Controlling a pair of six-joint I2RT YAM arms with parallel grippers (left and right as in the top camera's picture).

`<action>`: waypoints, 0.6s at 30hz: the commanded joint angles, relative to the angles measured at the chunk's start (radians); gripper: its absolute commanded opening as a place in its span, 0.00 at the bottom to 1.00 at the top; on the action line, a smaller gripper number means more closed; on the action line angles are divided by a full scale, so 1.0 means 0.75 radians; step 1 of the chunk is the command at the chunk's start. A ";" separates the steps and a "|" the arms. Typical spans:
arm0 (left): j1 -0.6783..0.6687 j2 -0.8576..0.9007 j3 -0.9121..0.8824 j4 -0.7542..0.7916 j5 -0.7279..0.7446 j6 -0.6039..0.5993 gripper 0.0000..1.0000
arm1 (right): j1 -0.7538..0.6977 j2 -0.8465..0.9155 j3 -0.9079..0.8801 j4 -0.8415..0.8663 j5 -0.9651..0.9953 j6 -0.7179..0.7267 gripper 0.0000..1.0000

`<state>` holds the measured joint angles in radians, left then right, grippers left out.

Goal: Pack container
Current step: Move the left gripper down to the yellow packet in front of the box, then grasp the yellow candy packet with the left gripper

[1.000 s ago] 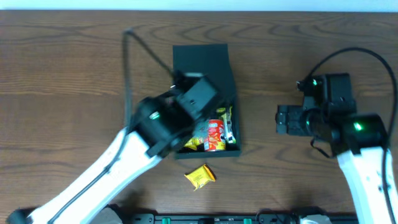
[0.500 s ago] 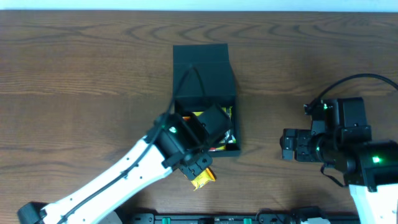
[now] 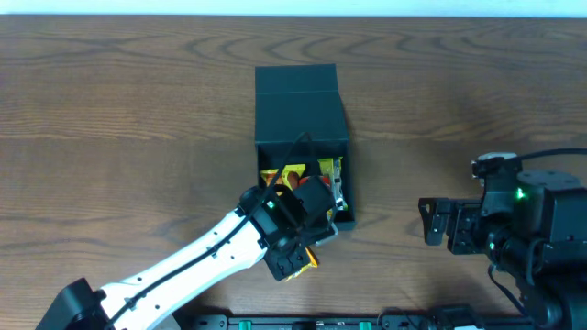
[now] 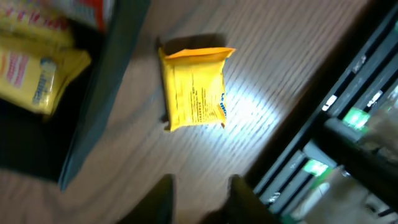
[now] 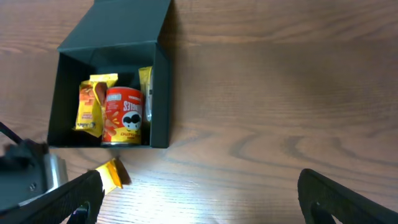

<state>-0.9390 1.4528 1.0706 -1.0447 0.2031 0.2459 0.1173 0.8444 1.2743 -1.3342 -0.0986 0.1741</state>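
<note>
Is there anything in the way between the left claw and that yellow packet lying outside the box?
Nothing visible. In the left wrist view only bare table separates the open left gripper from the yellow packet; the container has its wall off to one side.
</note>
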 commanded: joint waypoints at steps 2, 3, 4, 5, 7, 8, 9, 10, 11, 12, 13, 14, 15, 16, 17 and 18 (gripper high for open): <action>-0.006 -0.003 -0.066 0.026 0.004 0.282 0.44 | 0.005 0.000 0.011 0.010 -0.004 -0.015 0.99; -0.006 -0.003 -0.081 0.040 0.004 0.332 0.53 | 0.005 0.000 0.011 0.014 0.003 -0.016 0.99; -0.006 -0.003 -0.096 0.061 -0.002 0.372 0.63 | 0.005 0.000 0.011 0.015 0.022 -0.015 0.99; -0.006 -0.003 -0.112 0.086 -0.006 0.399 0.65 | 0.005 0.000 0.011 0.015 0.042 -0.015 0.99; -0.006 -0.003 -0.135 0.125 -0.007 0.413 0.69 | 0.005 0.000 0.011 0.015 0.068 -0.016 0.99; -0.006 -0.003 -0.150 0.149 -0.018 0.414 0.73 | 0.005 0.000 0.011 0.015 0.068 -0.017 0.99; -0.006 -0.003 -0.170 0.176 -0.047 0.416 0.79 | 0.005 0.000 0.011 0.015 0.067 -0.017 0.99; -0.006 -0.003 -0.201 0.221 -0.116 0.417 0.97 | 0.005 0.000 0.011 0.015 0.068 -0.020 0.99; -0.006 -0.003 -0.223 0.249 -0.173 0.417 0.95 | 0.005 0.000 0.011 0.016 0.075 -0.020 0.99; -0.006 -0.003 -0.237 0.271 -0.220 0.417 0.95 | 0.005 0.000 0.011 0.017 0.091 -0.020 0.99; -0.006 -0.003 -0.242 0.285 -0.239 0.425 0.95 | 0.005 0.000 0.011 0.019 0.102 -0.020 0.99; -0.006 -0.003 -0.242 0.287 -0.238 0.458 0.95 | 0.005 0.000 0.011 0.021 0.106 -0.020 0.99; -0.006 -0.003 -0.242 0.293 -0.240 0.488 0.96 | 0.005 0.000 0.011 0.023 0.107 -0.020 0.99; -0.006 -0.003 -0.242 0.308 -0.253 0.495 0.95 | 0.005 0.000 0.011 0.024 0.109 -0.020 0.99; -0.006 -0.003 -0.242 0.323 -0.255 0.495 0.95 | 0.005 0.000 0.011 0.025 0.117 -0.020 0.99; -0.006 -0.003 -0.242 0.331 -0.247 0.495 0.95 | 0.005 0.000 0.011 0.025 0.125 -0.020 0.99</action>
<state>-0.9432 1.4528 0.8902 -0.8093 0.0605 0.5789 0.1173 0.8440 1.2743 -1.3190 -0.0360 0.1734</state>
